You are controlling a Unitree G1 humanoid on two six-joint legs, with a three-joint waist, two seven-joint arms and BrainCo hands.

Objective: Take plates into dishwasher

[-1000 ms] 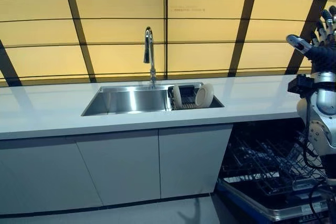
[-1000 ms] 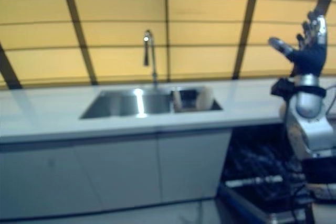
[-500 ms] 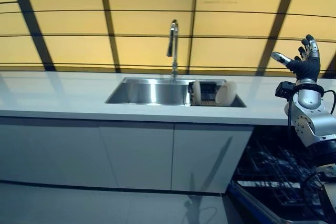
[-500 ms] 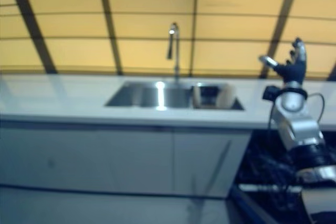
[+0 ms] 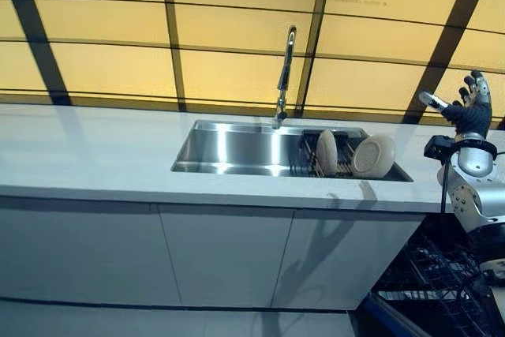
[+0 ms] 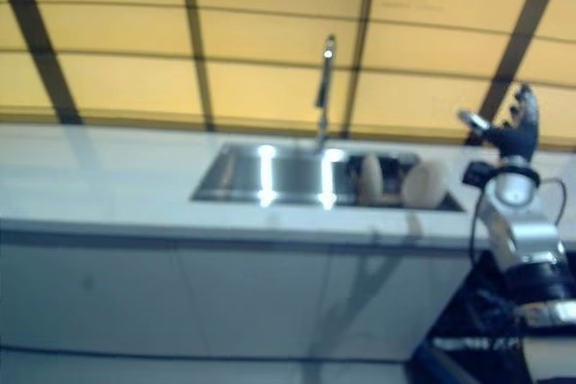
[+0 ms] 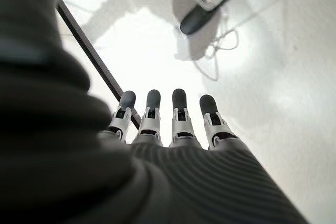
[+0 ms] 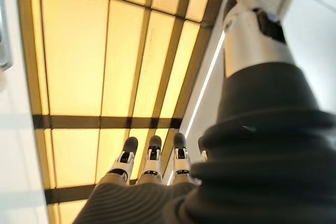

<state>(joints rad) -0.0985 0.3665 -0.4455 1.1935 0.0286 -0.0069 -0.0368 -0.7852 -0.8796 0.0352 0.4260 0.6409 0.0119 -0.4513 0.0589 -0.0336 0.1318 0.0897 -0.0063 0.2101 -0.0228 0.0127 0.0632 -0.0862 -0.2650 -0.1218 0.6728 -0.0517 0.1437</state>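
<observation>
A long pale counter runs across the scene, bare on its left half, with plain cabinet doors below it. Toward the middle sits a steel sink, its tap rising at the far edge against the yellow panelled wall. In the right end of the sink a dark rack holds 2 plates upright on edge, the left one seen almost edge-on and the right plate turned with its face more toward the camera; standing them in the rack's slots likely keeps them apart and gives fingers a rim to take hold of. Farther right, the right hand is raised above the counter's right end, well apart from the plates, fingers straight and spread with the thumb out to the side, holding nothing; that open pose looks like readiness for a reach back leftward to the rack. Below it, at the lower right, the open dishwasher shows its wire basket, placed low and just beside the sink so each plate has a short way to travel. The left hand appears only in its own wrist view, hanging over the floor with fingers straight and empty.
</observation>
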